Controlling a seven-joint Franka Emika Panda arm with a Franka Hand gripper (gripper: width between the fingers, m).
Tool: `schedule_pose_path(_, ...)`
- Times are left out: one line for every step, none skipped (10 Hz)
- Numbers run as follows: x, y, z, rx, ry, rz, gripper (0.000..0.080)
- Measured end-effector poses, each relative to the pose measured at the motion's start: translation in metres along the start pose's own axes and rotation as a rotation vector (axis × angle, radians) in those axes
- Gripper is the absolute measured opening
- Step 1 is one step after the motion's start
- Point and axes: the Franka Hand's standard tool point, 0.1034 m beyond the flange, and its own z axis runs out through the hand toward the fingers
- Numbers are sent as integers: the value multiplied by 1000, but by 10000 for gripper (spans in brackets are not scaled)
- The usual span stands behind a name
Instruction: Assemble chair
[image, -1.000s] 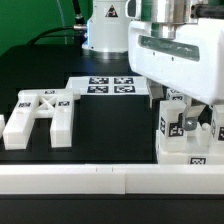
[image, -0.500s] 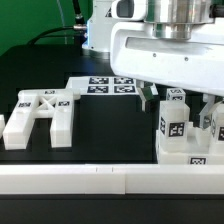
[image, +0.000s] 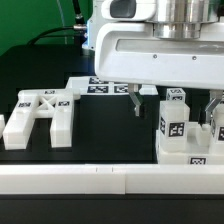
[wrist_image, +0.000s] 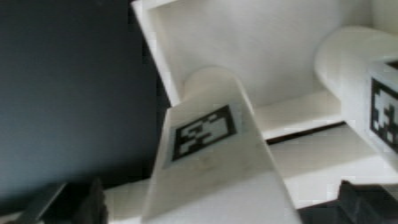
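Note:
The chair lies in loose white parts. The cross-braced flat plate (image: 40, 115) lies at the exterior view's left. A cluster of tagged blocks (image: 178, 128) stands at the right. My gripper (image: 175, 103) is open wide and empty just above that cluster, with one dark finger (image: 135, 100) to the left of its left block and the other (image: 215, 106) to the right of that block. In the wrist view, my gripper (wrist_image: 217, 205) hangs over an upright tagged part (wrist_image: 205, 135), which stands between the fingertips (wrist_image: 71, 200) without touching them. A second tagged block (wrist_image: 377, 95) stands beside it.
The marker board (image: 100, 86) lies on the black table behind the parts. A long white rail (image: 100, 180) runs along the front edge. The robot's base (image: 105, 30) stands at the back.
The hand has turned square to the camera. Its fingers now stand wider apart, on either side of the left block in the right-hand cluster.

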Motion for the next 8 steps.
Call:
schedule_pose_path(0, 0, 0, -2, 0, -27, 649)
schedule_pose_path(0, 0, 0, -7, 2, -109, 649)
schedule_pose_path(0, 0, 0, -8, 2, -160, 649)
schedule_pose_path(0, 0, 0, -10, 2, -188, 649)
schedule_pose_path(0, 1, 0, -12, 2, -204, 623)
schedule_pose_path(0, 1, 0, -12, 2, -201, 623)
schedule_pose_path(0, 1, 0, -12, 2, -201, 445)
schedule_pose_path(0, 1, 0, -12, 2, -201, 288)
